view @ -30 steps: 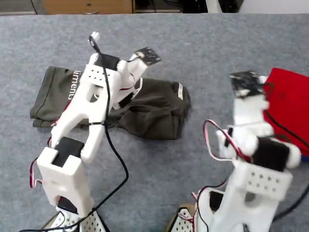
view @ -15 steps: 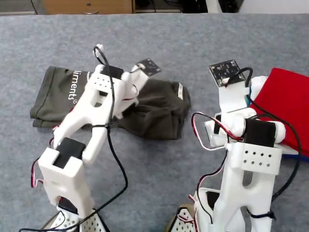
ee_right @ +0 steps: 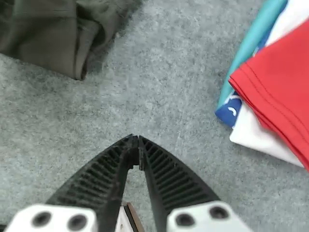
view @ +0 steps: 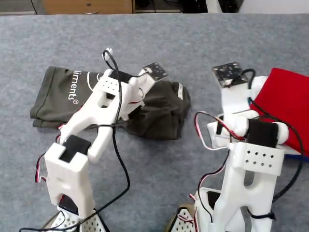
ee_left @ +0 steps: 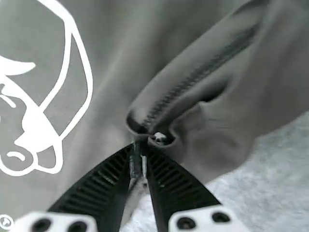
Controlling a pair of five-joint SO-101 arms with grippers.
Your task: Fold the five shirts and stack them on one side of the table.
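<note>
The left gripper [ee_left: 140, 150] is seen pressed together on a thin fold of the olive shirt [ee_left: 203, 58], at a hem beside a stitched seam. A white print [ee_left: 34, 121] is carried on the cloth next to it. The olive shirt is laid rumpled and partly folded on the left half of the worktop [view: 193, 43], and its middle is crossed by the left arm.

The right gripper [ee_right: 136, 141] is held with its jaws together and nothing between them, above bare grey surface between the olive shirt and the stack [ee_right: 251, 135]. This stack of folded shirts is placed at the right edge of the worktop. It is topped by a red shirt [ee_right: 285, 82], and teal, blue and white layers are shown beneath. In the high view it is partly covered by the right arm.

The worktop is covered in grey felt-like cloth. A wooden drawer unit [view: 87, 6] is seen beyond its far edge.
</note>
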